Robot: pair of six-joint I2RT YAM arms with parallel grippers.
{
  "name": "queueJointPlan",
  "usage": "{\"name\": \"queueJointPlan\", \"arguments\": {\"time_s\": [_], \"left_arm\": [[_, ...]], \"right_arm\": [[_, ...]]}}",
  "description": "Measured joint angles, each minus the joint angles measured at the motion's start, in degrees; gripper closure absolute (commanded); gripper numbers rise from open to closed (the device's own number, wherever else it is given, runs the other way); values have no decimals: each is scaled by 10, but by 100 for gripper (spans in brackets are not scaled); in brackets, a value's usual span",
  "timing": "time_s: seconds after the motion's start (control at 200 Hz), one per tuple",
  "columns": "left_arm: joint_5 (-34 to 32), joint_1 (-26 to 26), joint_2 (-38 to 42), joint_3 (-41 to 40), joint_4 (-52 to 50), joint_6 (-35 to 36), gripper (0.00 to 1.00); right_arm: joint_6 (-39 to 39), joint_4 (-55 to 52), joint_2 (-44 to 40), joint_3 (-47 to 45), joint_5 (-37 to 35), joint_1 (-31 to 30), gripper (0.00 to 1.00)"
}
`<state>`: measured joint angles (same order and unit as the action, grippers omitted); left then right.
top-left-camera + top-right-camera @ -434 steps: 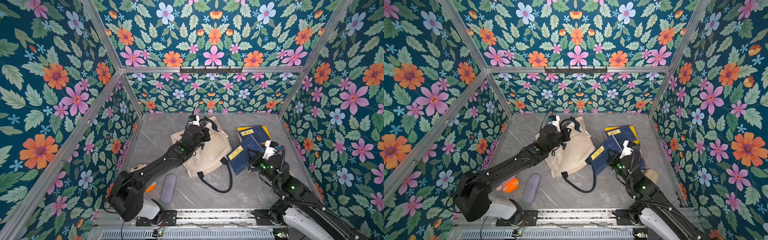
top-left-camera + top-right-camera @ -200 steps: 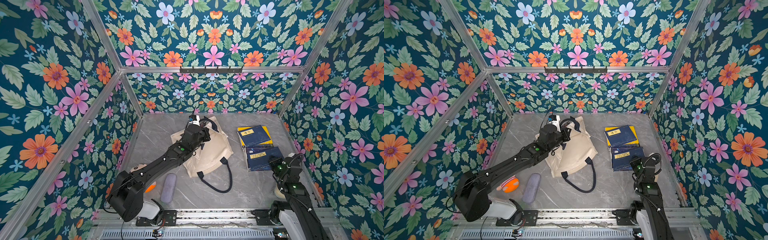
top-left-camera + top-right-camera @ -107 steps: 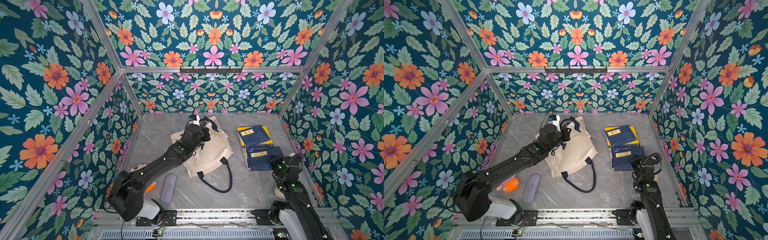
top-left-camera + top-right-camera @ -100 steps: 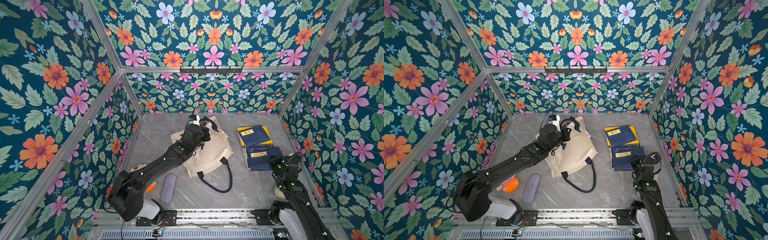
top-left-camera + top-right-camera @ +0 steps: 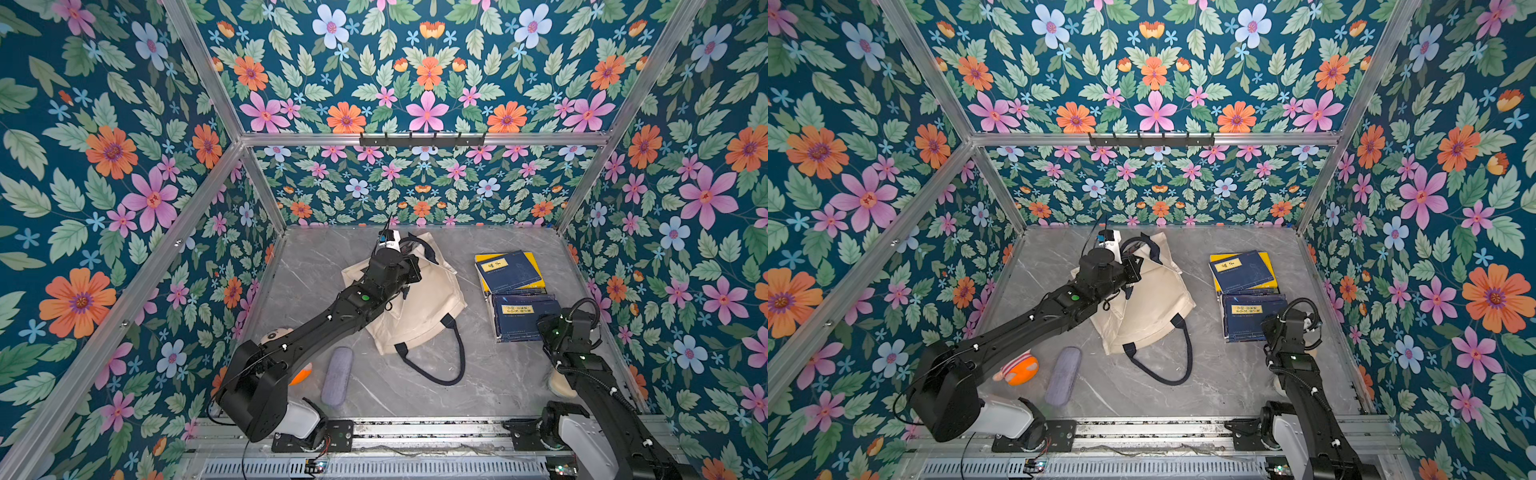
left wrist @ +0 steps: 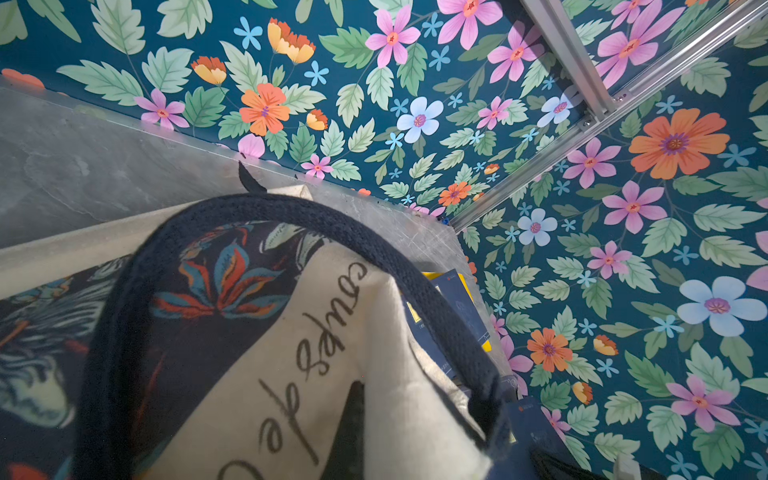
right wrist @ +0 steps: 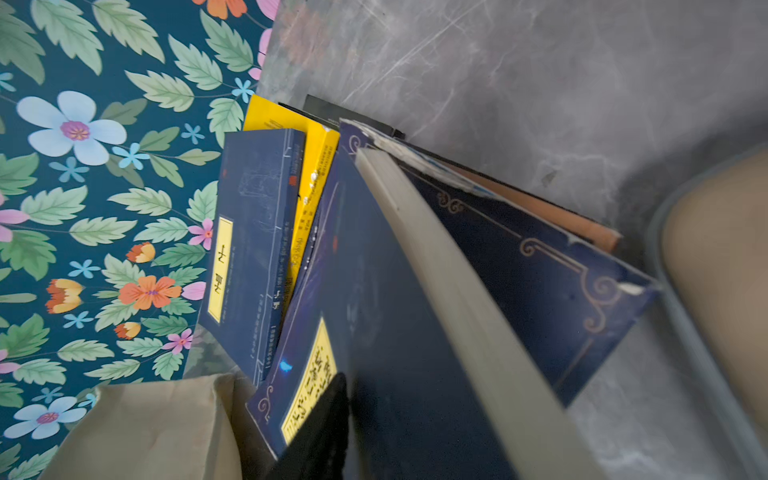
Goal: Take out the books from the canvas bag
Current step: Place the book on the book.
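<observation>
The cream canvas bag (image 5: 428, 307) (image 5: 1154, 303) lies flat in mid-table, one navy handle (image 5: 455, 357) trailing toward me. My left gripper (image 5: 411, 266) (image 5: 1131, 266) is shut on the bag's far end. In the left wrist view a black finger (image 6: 352, 419) presses the printed cloth (image 6: 291, 353) under the other handle (image 6: 291, 212). The books form two piles at the right: a navy one on a yellow one (image 5: 509, 272) and a nearer navy pile (image 5: 519, 318) (image 5: 1246, 316). My right gripper (image 5: 548, 328) (image 5: 1273, 328) is at that pile's near right corner. One finger (image 7: 324, 424) lies over the top cover (image 7: 415, 332); the other finger is hidden.
A grey-lilac pouch (image 5: 337, 376) and an orange toy (image 5: 299, 370) lie near the left arm's base. A cream rounded object (image 5: 561, 384) sits by the right arm. Floral walls close in the table on three sides, and a hook rail (image 5: 422, 139) hangs on the back wall.
The right gripper has carried a navy book from beside the bag to the right and laid it on the nearer pile, staying at its corner since. The left arm has not moved.
</observation>
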<state>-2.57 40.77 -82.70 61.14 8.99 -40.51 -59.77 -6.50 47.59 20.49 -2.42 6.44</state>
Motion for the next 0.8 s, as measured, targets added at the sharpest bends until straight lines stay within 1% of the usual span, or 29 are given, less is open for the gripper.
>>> {"name": "queueJointPlan", "arguments": {"time_s": [0.09,0.185,0.255,0.295,0.45,0.63,0.73,0.8], "left_arm": [[0,0,0,1,0,0,100],[0,0,0,2,0,0,100],[0,1,-1,3,0,0,100],[1,1,-2,5,-1,0,100],[4,1,-5,8,-2,0,100],[7,1,-6,8,-5,0,100],[9,1,-7,10,-5,0,100],[10,2,-9,12,-9,0,100]], "right_arm": [[0,-14,2,12,-4,0,27],[2,-31,4,23,-6,0,16],[2,-39,10,31,-4,0,5],[0,-42,16,34,1,0,1],[-7,-60,58,63,19,0,1],[-15,-82,112,106,22,0,1],[-21,-108,119,122,22,0,1],[-26,-136,107,128,19,0,1]]}}
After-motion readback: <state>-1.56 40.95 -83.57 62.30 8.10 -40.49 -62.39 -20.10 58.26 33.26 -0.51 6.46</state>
